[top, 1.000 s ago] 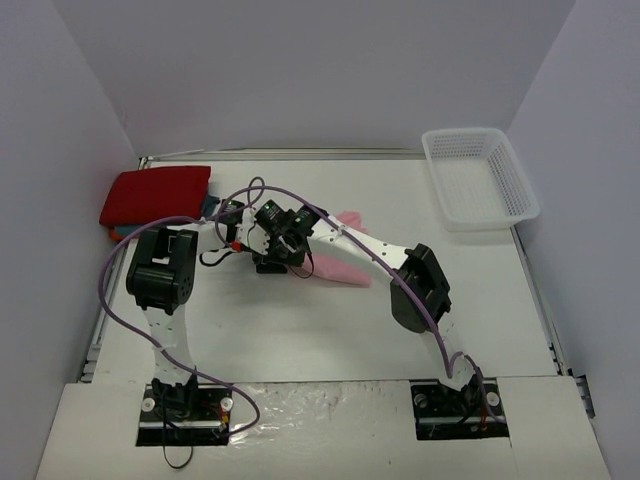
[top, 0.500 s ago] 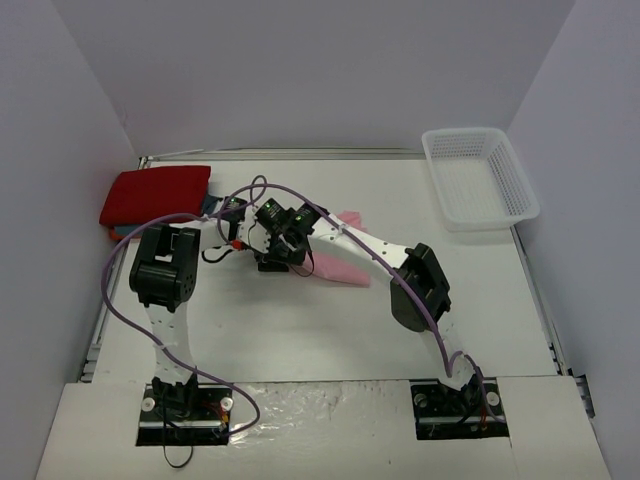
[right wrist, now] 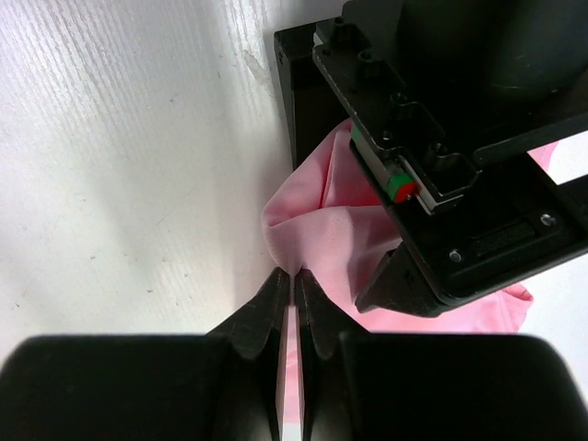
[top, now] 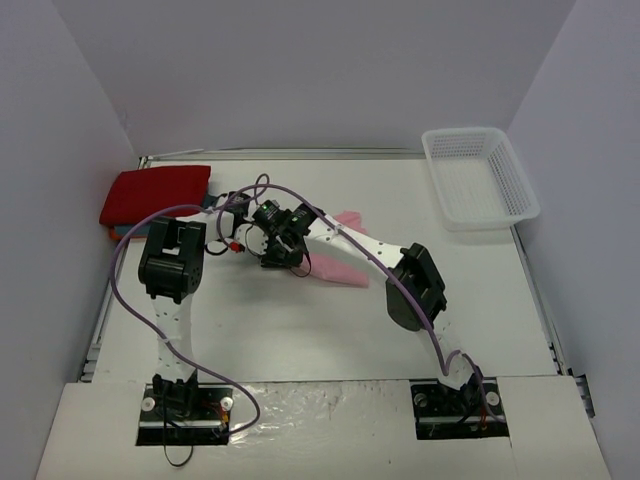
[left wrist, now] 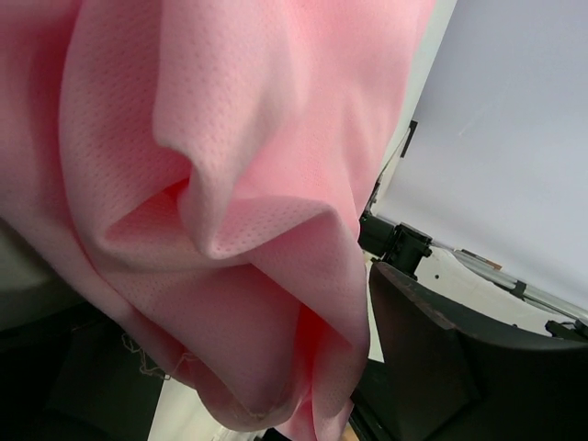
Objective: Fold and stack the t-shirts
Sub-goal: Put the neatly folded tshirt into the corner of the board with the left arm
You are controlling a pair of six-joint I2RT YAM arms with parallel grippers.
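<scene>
The light pink t-shirt (top: 342,268) lies crumpled at mid-table, and both grippers meet at its left end. My right gripper (right wrist: 292,278) is pinched shut on a fold of the pink cloth (right wrist: 322,230); in the top view it (top: 287,256) is just left of the shirt. My left gripper (top: 262,238) is beside it, and its black body (right wrist: 450,211) crosses the right wrist view. In the left wrist view pink cloth (left wrist: 230,184) hangs bunched between the left gripper's dark fingers (left wrist: 441,367). The red t-shirt (top: 152,194) lies folded at the far left, with a teal edge (top: 116,233) under it.
A white mesh basket (top: 480,175) stands at the far right corner. Grey walls close in the table on the left, back and right. Purple cables loop over both arms above the pink shirt.
The left arm's elbow has shifted a little right and up. Both grippers have stayed nearly in place, still joined at the pink shirt's left end.
</scene>
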